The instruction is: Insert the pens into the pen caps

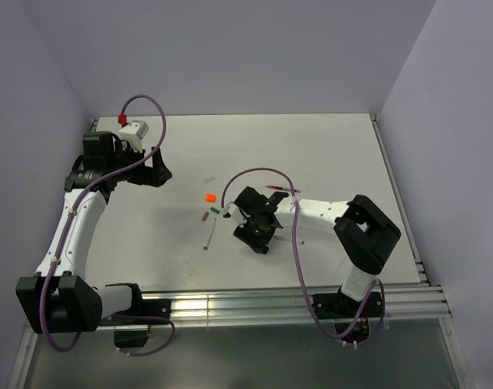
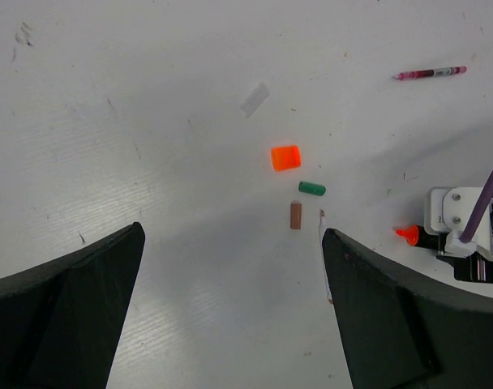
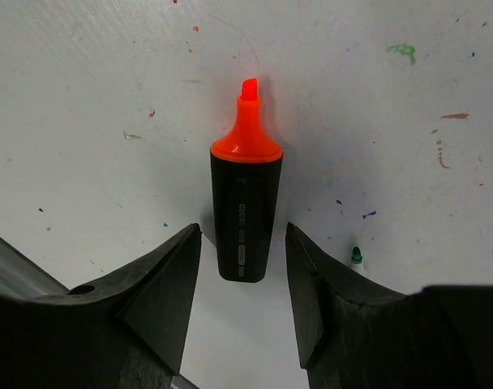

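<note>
While right jaws straddle black marker (image 3: 245,211) unclosed, left jaws gape, green-tipped pen (image 3: 356,258) mostly hidden.

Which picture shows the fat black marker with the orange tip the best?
The right wrist view. The black marker lies big and whole between the fingers of the right claw. The left wrist view catches little but its orange tip, far off. In the top view it cannot be made out under the claw.

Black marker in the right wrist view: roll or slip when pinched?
Likely stiff: the black marker has a thick plastic barrel. Its flattish-looking body probably won't roll much. Glossy shell may slip, since the right gripper straddles only its rear end.
</note>
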`<state>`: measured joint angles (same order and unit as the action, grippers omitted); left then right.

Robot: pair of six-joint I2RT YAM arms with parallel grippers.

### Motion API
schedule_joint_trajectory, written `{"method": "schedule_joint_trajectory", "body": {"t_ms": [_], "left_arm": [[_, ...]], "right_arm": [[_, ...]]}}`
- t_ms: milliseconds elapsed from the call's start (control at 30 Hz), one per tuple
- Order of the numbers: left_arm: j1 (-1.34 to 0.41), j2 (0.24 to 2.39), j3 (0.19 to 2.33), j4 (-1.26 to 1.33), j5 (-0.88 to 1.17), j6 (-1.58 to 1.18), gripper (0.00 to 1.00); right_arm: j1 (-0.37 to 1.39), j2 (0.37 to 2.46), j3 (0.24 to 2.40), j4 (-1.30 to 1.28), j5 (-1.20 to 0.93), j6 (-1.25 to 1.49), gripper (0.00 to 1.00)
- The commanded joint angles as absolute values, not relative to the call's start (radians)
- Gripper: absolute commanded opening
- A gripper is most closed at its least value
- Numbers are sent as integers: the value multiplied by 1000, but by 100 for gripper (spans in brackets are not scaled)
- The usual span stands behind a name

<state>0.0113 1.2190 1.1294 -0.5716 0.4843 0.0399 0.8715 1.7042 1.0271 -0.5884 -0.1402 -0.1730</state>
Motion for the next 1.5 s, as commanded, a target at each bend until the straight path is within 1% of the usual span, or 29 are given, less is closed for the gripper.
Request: {"method": "schedule_joint_trajectory", "body": {"t_ms": [0, 133, 200, 400, 467, 500, 600, 667, 733, 800, 867, 900, 1000, 1067, 1233, 1333, 1467], "left_arm": [[11, 1184, 1120, -523, 489, 28, 98], [9, 1199, 1129, -517, 436, 8, 96], [9, 1206, 1137, -520, 420, -44, 94], [9, 1197, 1143, -511, 396, -103, 90], [9, 1186, 1137, -500, 396, -113, 89], [9, 1171, 1132, -494, 399, -127, 88], [11, 1137, 1108, -450, 411, -170, 86], [9, 1120, 1091, -424, 467, -196, 86], [9, 1092, 1066, -346, 527, -261, 85], [11, 1065, 1046, -278, 610, -346, 81], [11, 1049, 1005, -146, 659, -414, 77], [9, 1040, 974, -96, 688, -495, 71], [11, 1028, 933, 58, 696, -670, 63], [-43, 1023, 907, 109, 674, -734, 61], [-153, 1043, 911, 106, 623, -805, 61], [-179, 1066, 913, 107, 600, -838, 63], [-219, 1092, 923, 103, 575, -830, 63]], "right_arm": [[888, 1723, 1060, -555, -130, -173, 54], [896, 1746, 1068, -557, -130, -166, 50], [907, 1759, 1068, -557, -121, -163, 50], [923, 1779, 1066, -558, -132, -143, 41], [923, 1767, 1066, -560, -129, -141, 30], [923, 1744, 1068, -561, -124, -144, 19], [919, 1679, 1089, -572, -118, -147, 8], [901, 1638, 1120, -583, -143, -149, 6], [878, 1582, 1153, -592, -152, -149, 4], [850, 1537, 1224, -609, -158, -144, 3], [835, 1514, 1300, -620, -164, -141, 2], [821, 1499, 1324, -621, -164, -135, 2], [784, 1506, 1411, -623, -182, -106, 1], [773, 1512, 1459, -626, -201, -94, 0], [772, 1513, 1545, -653, -218, -66, 0], [772, 1516, 1583, -664, -216, -54, 0], [772, 1532, 1621, -683, -222, -41, 0]]}}
